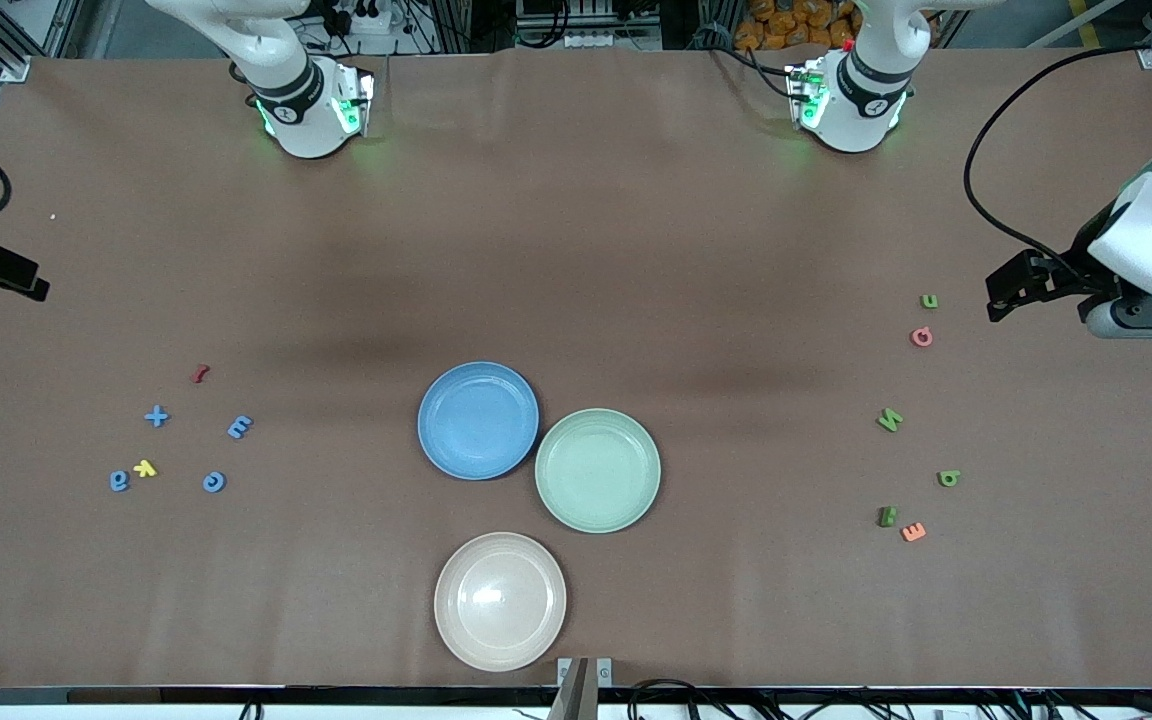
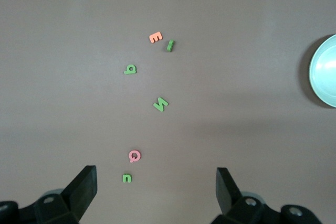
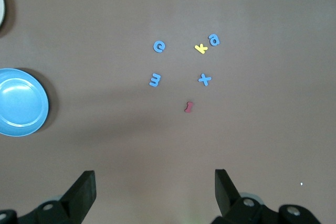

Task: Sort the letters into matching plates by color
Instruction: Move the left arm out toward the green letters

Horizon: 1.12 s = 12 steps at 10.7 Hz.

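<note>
My left hand hangs open over the bench's end — green letters just below it. My right hand, open too, waits above the blue letters; three plates sit mid-bench.

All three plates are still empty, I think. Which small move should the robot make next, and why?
Probably the left hand should come down on the small green letter just under it. Its fingers stand open and hold nothing. The green plate, blue plate and white plate are empty, and every letter still lies on the table. The right hand, open too, waits up over bare table near the blue letters.
</note>
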{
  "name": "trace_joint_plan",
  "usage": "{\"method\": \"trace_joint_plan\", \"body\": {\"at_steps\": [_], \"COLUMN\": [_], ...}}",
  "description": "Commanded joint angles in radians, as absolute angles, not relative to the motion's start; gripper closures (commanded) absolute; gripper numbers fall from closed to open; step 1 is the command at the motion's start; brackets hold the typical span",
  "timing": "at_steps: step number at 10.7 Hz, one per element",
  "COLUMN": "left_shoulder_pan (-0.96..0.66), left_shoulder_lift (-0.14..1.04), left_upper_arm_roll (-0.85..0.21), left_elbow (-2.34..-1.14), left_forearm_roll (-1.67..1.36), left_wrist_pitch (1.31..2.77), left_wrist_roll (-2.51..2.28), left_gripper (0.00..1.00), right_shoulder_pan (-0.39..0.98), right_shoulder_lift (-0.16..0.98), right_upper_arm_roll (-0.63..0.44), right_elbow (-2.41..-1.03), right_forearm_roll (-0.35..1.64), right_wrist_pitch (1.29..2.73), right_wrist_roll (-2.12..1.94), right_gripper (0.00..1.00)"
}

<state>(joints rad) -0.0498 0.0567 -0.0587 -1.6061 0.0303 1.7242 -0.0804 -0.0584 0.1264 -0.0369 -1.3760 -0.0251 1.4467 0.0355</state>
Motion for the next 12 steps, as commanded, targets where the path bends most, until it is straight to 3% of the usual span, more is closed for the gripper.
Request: {"method": "trace_joint_plan", "body": {"at_steps": [1,3,8,10,12], "left_shoulder_pan": [-0.034,-0.034,-0.032,-0.031,-0.043], "left_shoulder_lift": [0.055,0.060,0.081,0.164,0.299], "left_upper_arm_roll": [-0.064,-0.064,-0.063,-0.061,-0.057], "left_elbow": [-1.656,-1.710,-1.909,-1.875,-1.757], "left_forearm_roll": [0.006,0.006,0.009,0.020,0.043], "left_wrist_pitch": [1.713,1.750,2.024,2.058,2.063], "left_wrist_roll": [-0.080,-0.078,-0.068,-0.066,-0.039], "left_gripper": [0.00,0.00,0.00,0.00,0.00], "right_shoulder_pan": [-0.060,-0.052,-0.078,-0.098,-0.119], "right_shoulder_lift": [0.101,0.101,0.120,0.124,0.123], "right_upper_arm_roll": [-0.034,-0.043,-0.046,-0.046,-0.046], "right_elbow": [-1.374,-1.374,-1.403,-1.510,-1.653], "right_forearm_roll": [0.017,0.009,0.025,0.025,0.029], "right_wrist_pitch": [1.450,1.457,1.552,1.679,1.835], "right_wrist_roll": [0.035,0.040,0.029,0.040,0.046], "right_gripper": [0.00,0.00,0.00,0.00,0.00]}}
